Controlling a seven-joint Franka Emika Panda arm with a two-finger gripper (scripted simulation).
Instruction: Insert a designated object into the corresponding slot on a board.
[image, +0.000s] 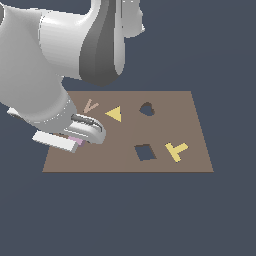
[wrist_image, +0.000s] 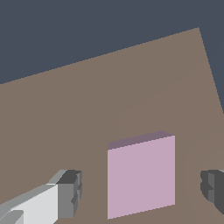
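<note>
The designated object, a pale lilac-pink square tile (wrist_image: 141, 175), lies flat on the brown board (wrist_image: 109, 87) near its edge on the exterior view's left. In the exterior view only a sliver of the tile (image: 76, 140) shows under the hand. My gripper (wrist_image: 142, 191) is open and straddles it, with one finger (wrist_image: 68, 194) on each side and a gap between each and the tile. Seen from outside, the gripper (image: 75, 141) sits low over the board (image: 125, 162). The slot (image: 145, 152), a dark tilted square hole, lies well off toward the exterior view's right.
A yellow triangle (image: 114, 114), a pale V-shape (image: 90, 106) and a dark heart-shaped hole (image: 147, 109) sit along the board's far side. A yellow T-shape (image: 176, 150) lies just to the right of the slot in the exterior view. The arm's bulk hides the board's far corner on the exterior view's left.
</note>
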